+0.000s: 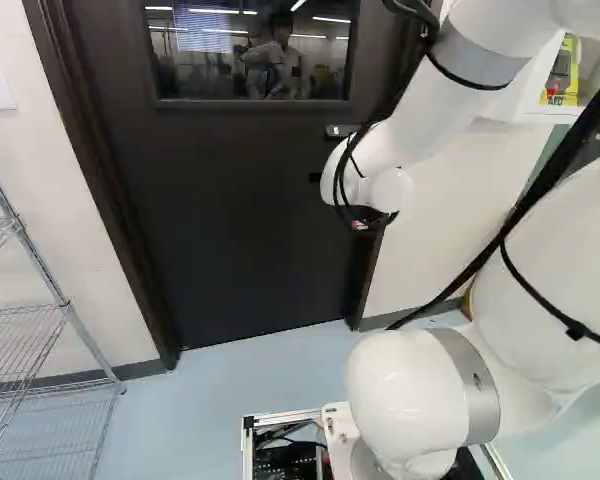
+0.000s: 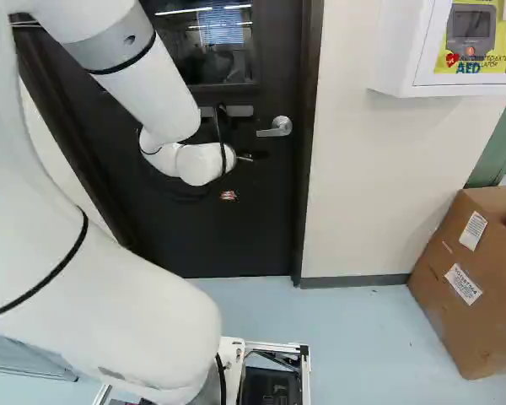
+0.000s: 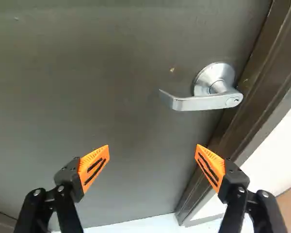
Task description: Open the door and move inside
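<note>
A dark, windowed door stands closed on the scene's far side, faced by a white jointed robot arm. Its black, orange-padded gripper is spread wide, holding nothing, short of the silver metal lever handle at the door's right. The approach appears under way; next, align with the lever, then turn it.

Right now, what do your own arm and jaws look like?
My arm is white with rounded joints, gray bands and black cables running along it. The jaws are black, with silvery bolts and orange pads marked by dark slots.
</note>
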`<state>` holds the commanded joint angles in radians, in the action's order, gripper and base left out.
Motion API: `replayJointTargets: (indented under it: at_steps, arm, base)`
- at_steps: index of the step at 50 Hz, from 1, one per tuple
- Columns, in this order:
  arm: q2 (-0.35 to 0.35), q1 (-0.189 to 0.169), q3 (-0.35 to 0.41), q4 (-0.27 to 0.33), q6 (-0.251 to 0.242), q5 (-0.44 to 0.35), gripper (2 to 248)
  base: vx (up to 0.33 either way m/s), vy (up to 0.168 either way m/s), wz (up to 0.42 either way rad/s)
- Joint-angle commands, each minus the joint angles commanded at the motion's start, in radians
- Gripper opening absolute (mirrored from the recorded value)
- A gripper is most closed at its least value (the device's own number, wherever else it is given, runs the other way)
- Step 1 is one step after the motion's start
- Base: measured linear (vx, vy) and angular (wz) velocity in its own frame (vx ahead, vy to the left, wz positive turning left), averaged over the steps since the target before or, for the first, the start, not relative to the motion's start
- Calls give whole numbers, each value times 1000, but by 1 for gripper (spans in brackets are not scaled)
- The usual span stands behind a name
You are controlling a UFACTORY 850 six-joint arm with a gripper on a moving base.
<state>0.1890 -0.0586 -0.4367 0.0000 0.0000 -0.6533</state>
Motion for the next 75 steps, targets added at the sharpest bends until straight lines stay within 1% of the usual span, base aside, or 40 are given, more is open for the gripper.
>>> replayJointTargets:
  at_steps: [40, 48, 62, 75]
  arm:
    - [80, -2, -20, 0, 0, 0, 247]
    - [60, -11, -55, 0, 0, 0, 247]
    - [2, -27, -137, 0, 0, 0, 247]
    - [-59, -28, -214, 0, 0, 0, 247]
  base:
    - [0, 0, 0]
    - [0, 0, 0]
    - [0, 0, 0]
    - [0, 0, 0]
